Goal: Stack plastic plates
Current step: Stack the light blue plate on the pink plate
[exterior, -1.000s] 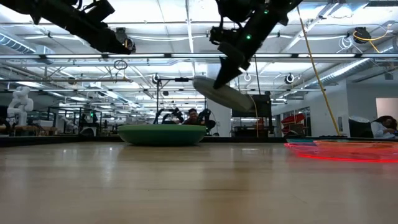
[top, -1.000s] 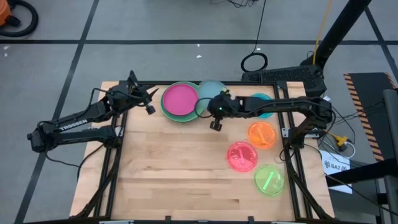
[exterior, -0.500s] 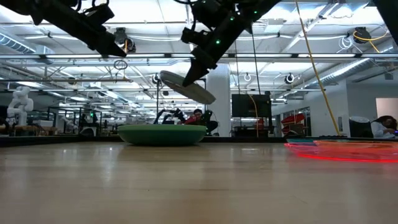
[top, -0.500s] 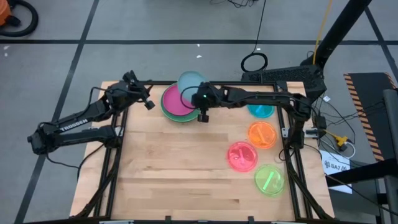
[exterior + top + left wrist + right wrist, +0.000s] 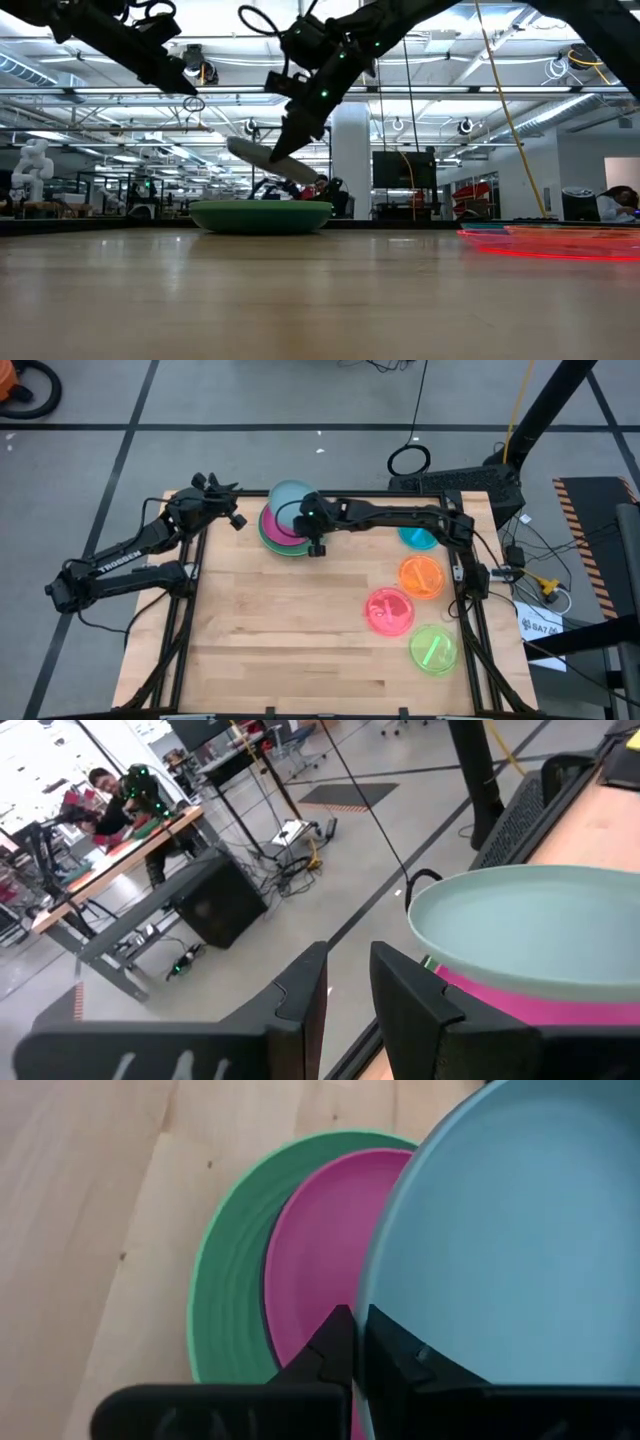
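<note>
- Right pincer [image 5: 303,518] sits at the upper middle of the high frame, clamped on the rim of the pale blue plate [image 5: 288,498].
- In the low view that pale blue plate [image 5: 258,160] hangs tilted in the air, just above the stack, not touching it.
- Below it, the magenta plate [image 5: 276,526] lies inside the green plate [image 5: 268,541] near the desk's [image 5: 290,630] far edge; the right wrist view shows magenta [image 5: 315,1250] nested in green [image 5: 225,1270], pale blue partly over both.
- Left pincer [image 5: 228,510] waits in the upper left of the high frame, just beside the stack; its fingers [image 5: 300,995] stand slightly apart, holding nothing.
- Down the right side of the high frame, on the desk: teal plate [image 5: 420,538], orange plate [image 5: 421,575], pink plate [image 5: 389,611], lime plate [image 5: 433,648].
</note>
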You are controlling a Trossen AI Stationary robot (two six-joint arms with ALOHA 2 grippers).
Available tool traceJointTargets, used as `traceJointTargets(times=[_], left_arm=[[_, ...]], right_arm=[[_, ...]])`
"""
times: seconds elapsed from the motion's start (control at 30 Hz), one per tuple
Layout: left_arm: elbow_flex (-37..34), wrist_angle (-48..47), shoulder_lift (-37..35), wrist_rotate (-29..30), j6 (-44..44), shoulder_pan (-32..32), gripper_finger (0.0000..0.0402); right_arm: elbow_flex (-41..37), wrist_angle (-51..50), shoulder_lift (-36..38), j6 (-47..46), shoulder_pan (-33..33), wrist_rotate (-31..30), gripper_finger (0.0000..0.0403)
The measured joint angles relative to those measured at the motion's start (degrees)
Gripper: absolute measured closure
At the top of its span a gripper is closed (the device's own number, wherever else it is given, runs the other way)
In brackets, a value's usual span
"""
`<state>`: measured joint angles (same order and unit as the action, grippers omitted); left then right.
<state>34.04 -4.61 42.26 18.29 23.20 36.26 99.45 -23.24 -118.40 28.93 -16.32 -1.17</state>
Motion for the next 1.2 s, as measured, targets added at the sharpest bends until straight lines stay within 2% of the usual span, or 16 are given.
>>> traceJointTargets(times=[0.43, 1.2], left_arm=[[0.00, -0.39, 0.00, -0.08, 0.00, 0.14, 0.0314], [0.00, -1.15, -0.01, -0.16, -0.15, 0.14, 0.0314]], right_arm=[[4.29, -1.49, -8.04, 8.76, 0.00, -0.16, 0.0400], [4.33, -1.48, -8.10, 9.52, 0.02, -0.19, 0.0391]])
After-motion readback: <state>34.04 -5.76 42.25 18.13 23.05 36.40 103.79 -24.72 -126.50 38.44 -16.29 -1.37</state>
